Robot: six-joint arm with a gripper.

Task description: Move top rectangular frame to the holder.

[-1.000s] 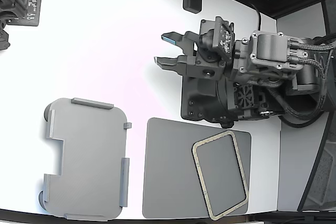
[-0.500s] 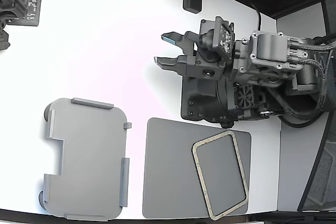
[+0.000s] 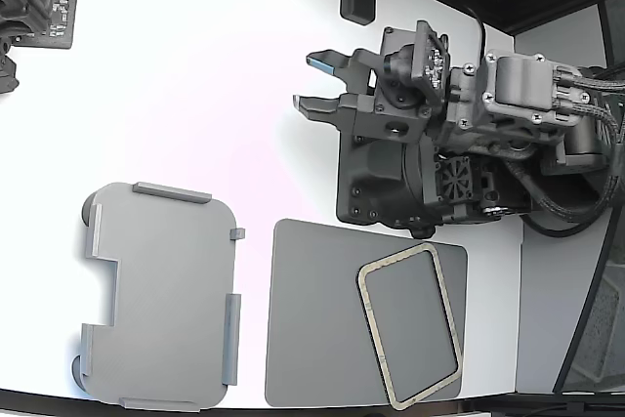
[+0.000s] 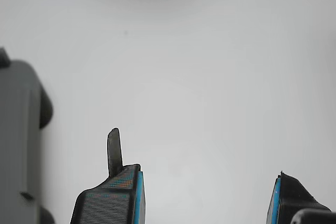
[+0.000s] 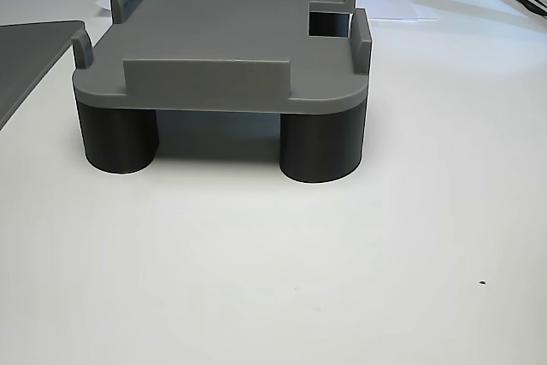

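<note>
We observe the hand [image 3: 314,83] with its two fingers spread apart and nothing between them; it hangs over bare white surface [image 3: 195,95], pointing toward 9 o'clock in the exterior view. In the wrist view the hand [image 4: 206,195] shows the same wide gap, each fingertip edged by a blue pad, with only white surface beneath. The top rectangular frame [image 3: 366,308] lies flat on the dark grey mat [image 3: 312,319], in the part of the mat toward 3 o'clock in the exterior view, rotated so its long sides are not parallel to the mat's edges; its corner toward 6 o'clock reaches the mat's edge. The frame sits at about 5 o'clock from the hand and well apart from it, just beyond the arm's dark body [image 3: 410,178]. The holder [image 3: 161,295] stands at about 9 o'clock from the mat, near it but not touching, and at about 7 o'clock from the hand. We see nothing on the holder. In the other view the holder [image 5: 222,40] rests on dark cylindrical feet [image 5: 322,147], with raised tabs along its edges and a square notch in one side; an edge of the mat [image 5: 30,53] shows at 9 o'clock there. In the wrist view a rounded corner of the holder [image 4: 18,129] appears beside the fingers
</note>
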